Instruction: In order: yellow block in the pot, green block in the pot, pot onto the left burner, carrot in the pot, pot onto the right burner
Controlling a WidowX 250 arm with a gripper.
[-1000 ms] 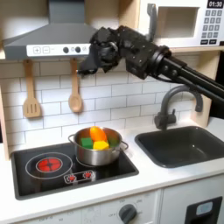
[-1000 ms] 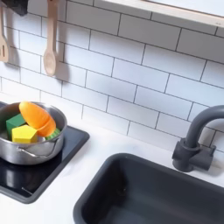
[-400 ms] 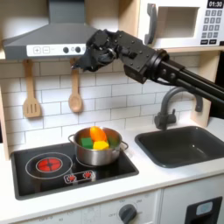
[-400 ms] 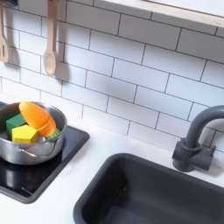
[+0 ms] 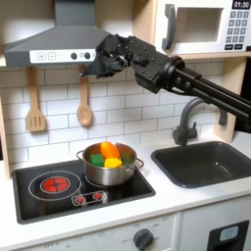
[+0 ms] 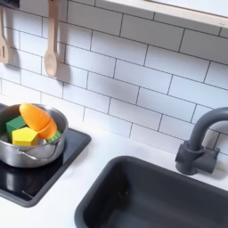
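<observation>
The silver pot [image 5: 109, 169] stands on the right half of the black cooktop [image 5: 39, 201], covering the right burner. Inside it lie the orange carrot [image 6: 37, 118], the yellow block [image 6: 25, 136] and the green block [image 6: 12, 126]; in the first exterior view they show as carrot [image 5: 107, 150], yellow block [image 5: 114, 162] and green block [image 5: 96, 157]. The left burner [image 5: 54, 183], with its bright red centre, is bare. My gripper [image 5: 91, 65] hangs high above the pot, in front of the range hood, nearly closed and holding nothing.
Two wooden utensils [image 5: 35, 103] hang on the tiled wall behind the stove. A dark sink [image 5: 204, 162] with a grey faucet [image 5: 188, 118] lies at the first exterior view's right. Knobs [image 5: 88, 198] sit at the cooktop's front edge. A microwave [image 5: 211, 25] is mounted above.
The arm has swung a little to the first exterior view's left, high above the stove. The pot and its contents have not moved.
</observation>
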